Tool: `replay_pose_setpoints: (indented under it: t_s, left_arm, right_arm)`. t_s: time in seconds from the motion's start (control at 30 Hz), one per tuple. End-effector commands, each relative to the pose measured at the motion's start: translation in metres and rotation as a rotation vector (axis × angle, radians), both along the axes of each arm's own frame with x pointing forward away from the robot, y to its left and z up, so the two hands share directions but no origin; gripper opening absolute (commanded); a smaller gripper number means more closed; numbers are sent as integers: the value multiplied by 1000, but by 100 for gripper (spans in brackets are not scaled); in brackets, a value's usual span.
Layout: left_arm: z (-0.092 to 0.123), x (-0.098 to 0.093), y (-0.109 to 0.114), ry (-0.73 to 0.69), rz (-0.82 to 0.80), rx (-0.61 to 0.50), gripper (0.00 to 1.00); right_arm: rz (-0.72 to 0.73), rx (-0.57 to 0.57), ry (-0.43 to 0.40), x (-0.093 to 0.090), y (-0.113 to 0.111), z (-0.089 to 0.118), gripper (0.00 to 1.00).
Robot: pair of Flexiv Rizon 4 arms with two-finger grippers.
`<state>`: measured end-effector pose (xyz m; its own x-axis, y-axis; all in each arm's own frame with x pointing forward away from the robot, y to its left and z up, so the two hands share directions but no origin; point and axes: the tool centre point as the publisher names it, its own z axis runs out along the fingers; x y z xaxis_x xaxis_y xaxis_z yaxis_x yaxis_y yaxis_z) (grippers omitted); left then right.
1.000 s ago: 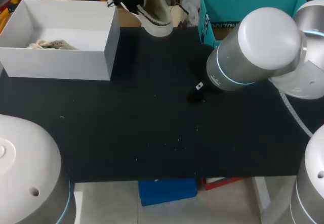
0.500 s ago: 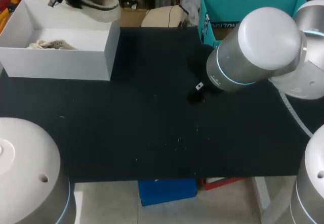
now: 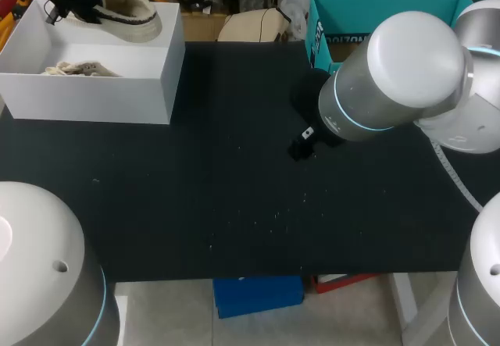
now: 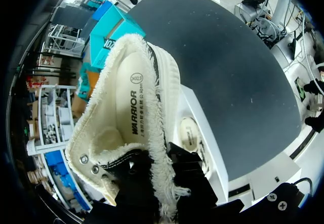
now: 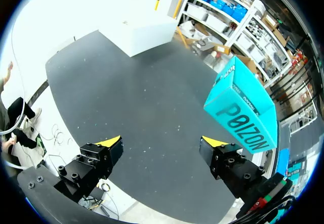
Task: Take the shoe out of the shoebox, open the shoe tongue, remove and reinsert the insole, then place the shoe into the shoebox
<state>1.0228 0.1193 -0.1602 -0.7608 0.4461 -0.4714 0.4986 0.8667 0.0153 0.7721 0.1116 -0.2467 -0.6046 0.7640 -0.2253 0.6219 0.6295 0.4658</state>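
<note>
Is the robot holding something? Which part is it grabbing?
Yes. The left claw holds the shoe by the fuzzy edge of its opening, above the shoebox. The right claw is open, holding nothing.

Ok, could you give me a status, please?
Left gripper shut on the shoe, held over the shoebox far rim. Right gripper open, empty, above table. Other shoe inside shoebox.

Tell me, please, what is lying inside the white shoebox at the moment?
A second beige shoe lies on the shoebox floor. The shoe, gripped by the left end effector, hangs over the back rim and hides part of the wall beneath it.
</note>
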Motion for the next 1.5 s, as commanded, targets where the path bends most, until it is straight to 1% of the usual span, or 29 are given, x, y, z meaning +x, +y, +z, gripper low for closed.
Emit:
replay_pose_setpoints:
  t_s: [0.03,0.8,0.83,0.93,1.13,1.33,1.43,1.47,1.5]
  left_arm:
    - [1,0,0,-4,0,2,0]
    - [0,1,1,2,9,5,0]
    - [-1,3,3,24,23,11,0]
    - [-2,11,13,61,44,-23,0]
    - [-9,28,37,66,140,-3,0]
    - [-29,51,53,69,209,26,0]
    - [-41,68,59,68,246,17,0]
    - [-45,74,60,53,276,47,0]
    - [-48,79,61,46,284,39,0]
  right_arm:
    - [0,2,0,0,0,-1,100]
    - [0,2,0,0,0,-1,100]
    - [0,2,0,0,0,-1,100]
    - [0,2,0,0,0,-1,100]
    - [0,2,0,0,0,-1,100]
    - [0,2,0,0,0,-1,100]
    - [0,2,0,0,0,-1,100]
    - [0,2,0,0,0,-1,100]
    - [0,2,0,0,0,-1,100]
